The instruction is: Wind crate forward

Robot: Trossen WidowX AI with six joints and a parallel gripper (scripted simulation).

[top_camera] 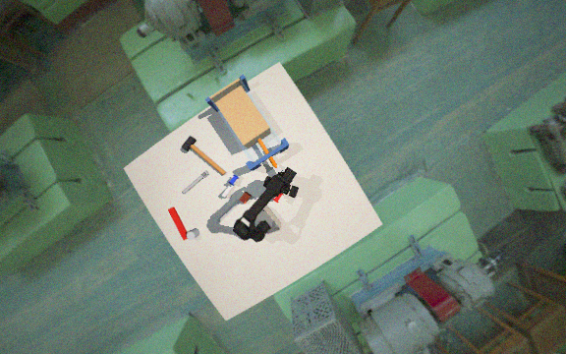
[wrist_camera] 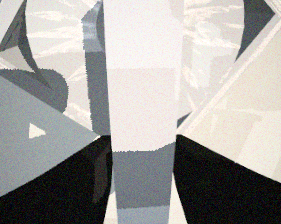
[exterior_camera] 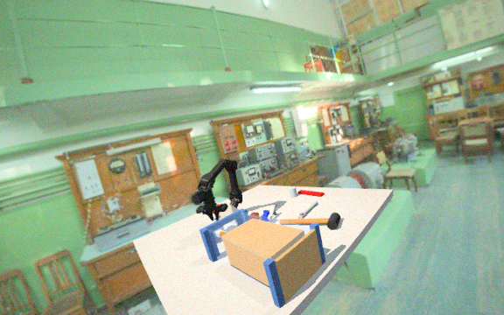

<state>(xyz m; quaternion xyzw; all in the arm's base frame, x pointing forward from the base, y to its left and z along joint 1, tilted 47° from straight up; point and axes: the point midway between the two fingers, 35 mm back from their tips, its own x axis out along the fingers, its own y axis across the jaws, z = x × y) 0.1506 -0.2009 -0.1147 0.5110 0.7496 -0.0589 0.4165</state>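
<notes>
The tan crate [top_camera: 241, 115] [exterior_camera: 262, 236] sits flat inside the low clear guard. A gap shows between its front and the blue frame [top_camera: 268, 155] [exterior_camera: 208, 245] at the rack's mouth. An orange strap [top_camera: 267, 153] runs from the crate past the frame towards the arm. My gripper [top_camera: 283, 183] [exterior_camera: 212, 216] [wrist_camera: 141, 144] points down just beyond the frame, shut on the pale bar of the winch handle [wrist_camera: 143, 100]. A red part shows beside the gripper in the top and exterior views. The winch is mostly hidden under the gripper; I cannot tell whether the key sits in its hole.
A black-headed mallet [top_camera: 207, 159] [exterior_camera: 333, 220], a grey wrench [top_camera: 196, 182] [exterior_camera: 309, 209], a blue-and-white tool [top_camera: 231, 187] [exterior_camera: 265, 215] and a brown-red block [top_camera: 245, 198] lie to one side. A red bar [top_camera: 177, 223] [exterior_camera: 311, 192] with a grey cylinder [top_camera: 193, 234] lies farther off.
</notes>
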